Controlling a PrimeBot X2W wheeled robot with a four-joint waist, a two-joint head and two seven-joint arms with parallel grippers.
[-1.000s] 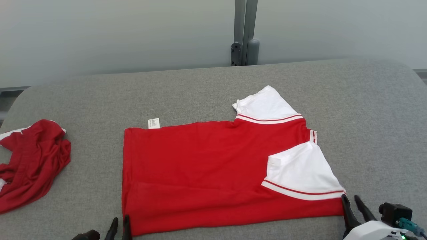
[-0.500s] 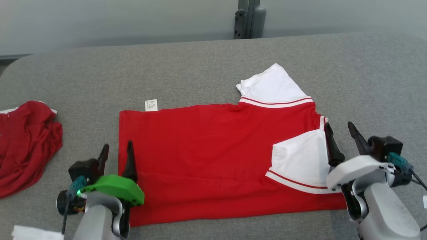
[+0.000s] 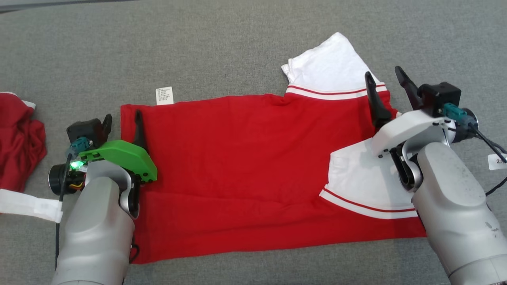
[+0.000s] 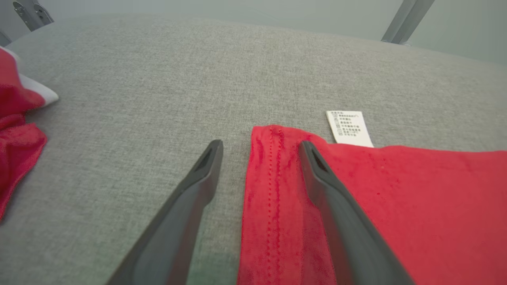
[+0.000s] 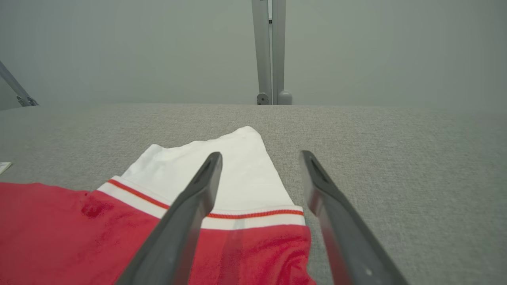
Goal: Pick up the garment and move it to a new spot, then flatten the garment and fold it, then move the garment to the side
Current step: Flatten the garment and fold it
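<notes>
- The garment (image 3: pixel 245 170), a red shirt with white sleeves, lay flat in the middle of the grey padded table (image 3: pixel 222 51), its length running from 9 to 3 o'clock in the head view.
- One white sleeve (image 3: pixel 328 67) stuck out toward 1 o'clock; the other sleeve (image 3: pixel 356 178) was folded in over the red body near 4 o'clock.
- A white care label (image 3: pixel 164 95) poked out at the shirt's 11 o'clock corner. The left wrist view showed printed lines on it; from the head they were a blur.
- The left gripper (image 3: pixel 122 115) stood with fingers spread, pinching nothing. From the wrist, one finger sat over bare table and the other over the stitched hem, straddling the shirt's edge.
- The right gripper (image 3: pixel 383 72) was likewise spread and empty, straddling the shirt's 3 o'clock edge by the striped cuff.
- Whether either gripper's fingers touched the cloth could not be told.
- A crumpled red garment (image 3: pixel 18 138) lay well apart at 9 o'clock.
- The right wrist view took in a grey metal post (image 5: pixel 269 51) beyond the table at 12 o'clock.
</notes>
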